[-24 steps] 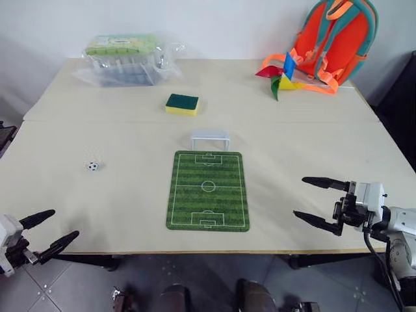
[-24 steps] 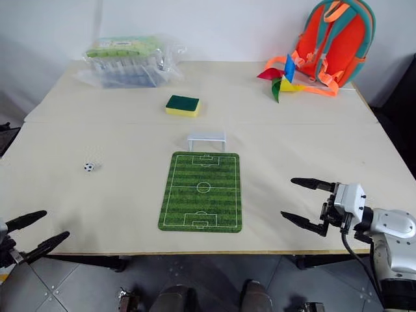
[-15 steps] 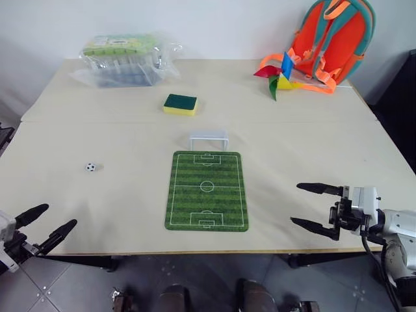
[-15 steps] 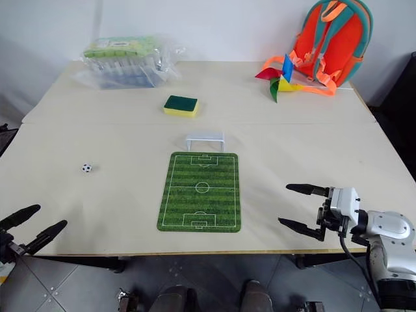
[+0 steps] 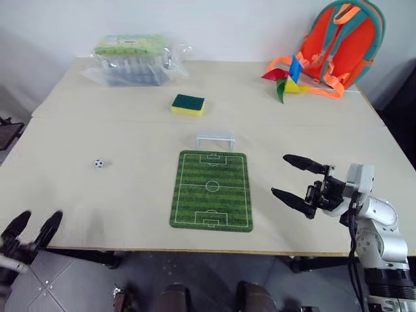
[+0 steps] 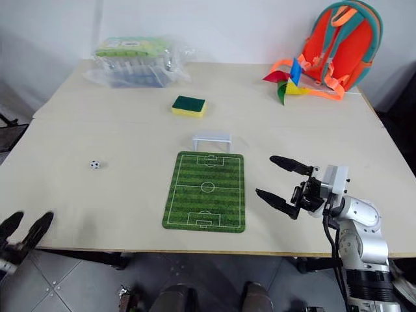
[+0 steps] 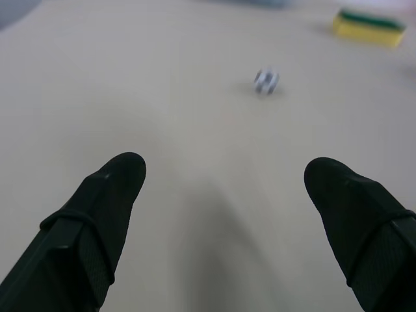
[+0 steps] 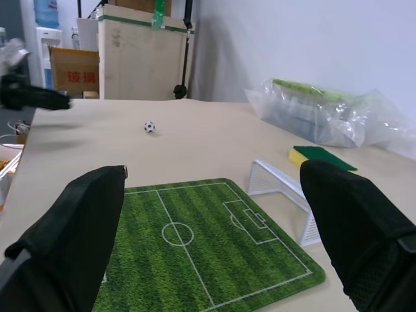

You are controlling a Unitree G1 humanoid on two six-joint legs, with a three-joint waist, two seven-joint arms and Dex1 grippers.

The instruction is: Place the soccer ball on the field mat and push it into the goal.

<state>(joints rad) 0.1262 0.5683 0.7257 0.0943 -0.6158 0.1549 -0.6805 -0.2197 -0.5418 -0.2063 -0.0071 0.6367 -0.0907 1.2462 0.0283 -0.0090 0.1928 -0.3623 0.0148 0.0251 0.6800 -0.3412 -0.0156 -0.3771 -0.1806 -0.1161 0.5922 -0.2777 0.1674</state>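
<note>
Since the earlier frames our right claw (image 5: 294, 177) has swung in over the table (image 5: 130, 130) toward the mat's right edge, while our left claw (image 5: 31, 229) has shifted a little at the near left edge; the view itself shifted too. Starting left, our left claw stands spread and empty, well short of the soccer ball (image 5: 99, 163), which lies on bare table well left of the field mat (image 5: 212, 190). We should reach forward and close gently around the ball's middle, since so tiny, hard and round a thing will likely roll off at a glancing touch. Next comes the mat, flat and felt-like with rounded corners, then the goal (image 5: 215, 139), a thin pale plastic frame at its far end. Our right claw, also spread and empty, hovers beside the mat.
</note>
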